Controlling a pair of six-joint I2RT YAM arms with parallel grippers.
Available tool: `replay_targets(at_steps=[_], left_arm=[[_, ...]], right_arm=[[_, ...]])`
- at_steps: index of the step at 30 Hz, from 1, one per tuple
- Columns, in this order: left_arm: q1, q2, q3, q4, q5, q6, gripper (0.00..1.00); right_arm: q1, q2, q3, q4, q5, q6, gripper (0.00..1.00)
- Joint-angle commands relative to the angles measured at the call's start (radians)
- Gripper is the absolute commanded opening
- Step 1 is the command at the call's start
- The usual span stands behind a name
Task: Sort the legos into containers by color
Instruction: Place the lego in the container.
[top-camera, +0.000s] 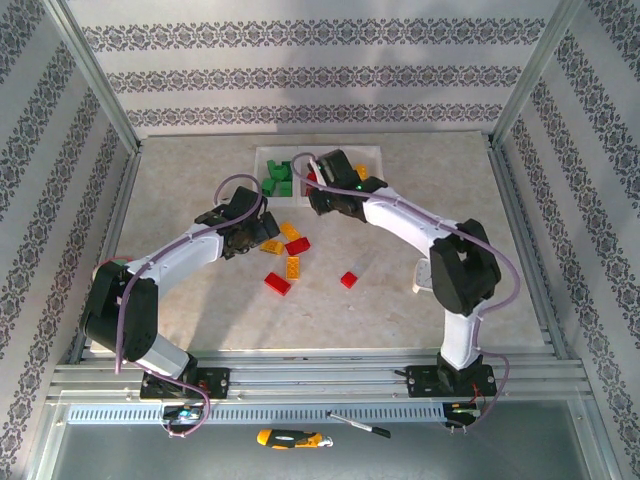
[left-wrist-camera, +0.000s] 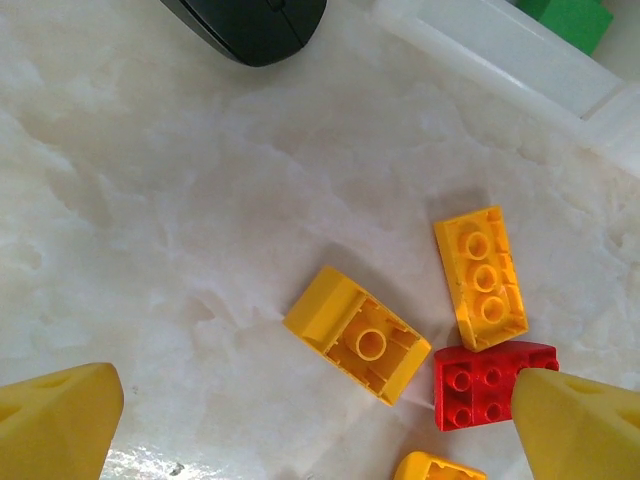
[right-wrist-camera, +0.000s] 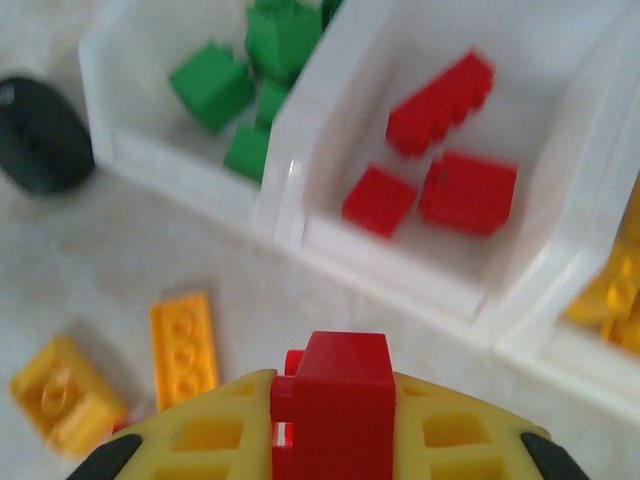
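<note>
My right gripper (right-wrist-camera: 335, 432) is shut on a red lego (right-wrist-camera: 341, 385) and hangs just in front of the white tray (right-wrist-camera: 380, 262). The tray's left compartment holds green legos (right-wrist-camera: 211, 86), the middle one red legos (right-wrist-camera: 467, 192), the right one yellow legos (right-wrist-camera: 610, 298). My left gripper (left-wrist-camera: 320, 430) is open above the loose pile, its yellow fingers (left-wrist-camera: 55, 428) wide on either side of an upturned yellow lego (left-wrist-camera: 358, 336). A yellow plate (left-wrist-camera: 481, 277) and a red lego (left-wrist-camera: 488, 384) lie beside it. From above, my right gripper (top-camera: 318, 200) is at the tray (top-camera: 372, 156) and my left gripper (top-camera: 250, 236) is left of the pile.
A black oval object (left-wrist-camera: 255, 25) lies left of the tray's front wall. More loose legos lie nearer the arms, two red (top-camera: 277, 284) (top-camera: 348, 279) and one yellow (top-camera: 293, 266). A white object (top-camera: 424, 276) sits by the right arm. An orange-handled tool (top-camera: 290, 438) lies below the rail.
</note>
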Motion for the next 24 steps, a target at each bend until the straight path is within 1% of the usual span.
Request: replay_targets(at_steps=[1,7,11,12,15,18,21,24], left_arm=[[-0.013,-0.008,-0.024,-0.029,-0.024,-0.032,0.99],[-0.019,-0.008,-0.018,-0.045,-0.033,-0.029,0.99],[-0.018,-0.017,-0.020,-0.049,-0.035,-0.028,0.99],[-0.019,-0.018,-0.019,-0.052,-0.036,-0.025,0.99],[-0.020,-0.021,-0.013,-0.064,-0.044,-0.014,0.99],[-0.020,-0.024,-0.008,-0.069,-0.052,-0.001,0.99],[-0.022,-0.021,-0.013,-0.063,-0.057,0.043,0.99],[-0.028,-0.012,-0.014,-0.073,-0.076,0.097,0.99]], right_arm=[[-0.014,0.102,0.120,0.043,0.047,-0.054,0.22],[-0.045,0.291,0.335,0.060,0.079,-0.065,0.22],[-0.054,0.386,0.440,0.053,0.081,-0.074,0.22],[-0.056,0.405,0.461,0.043,0.078,-0.072,0.24],[-0.056,0.413,0.479,0.041,0.079,-0.063,0.37],[-0.055,0.368,0.449,0.044,0.087,-0.047,0.50],[-0.055,0.286,0.371,0.066,0.089,-0.029,0.58],[-0.053,0.181,0.237,0.109,0.077,-0.012,0.63]])
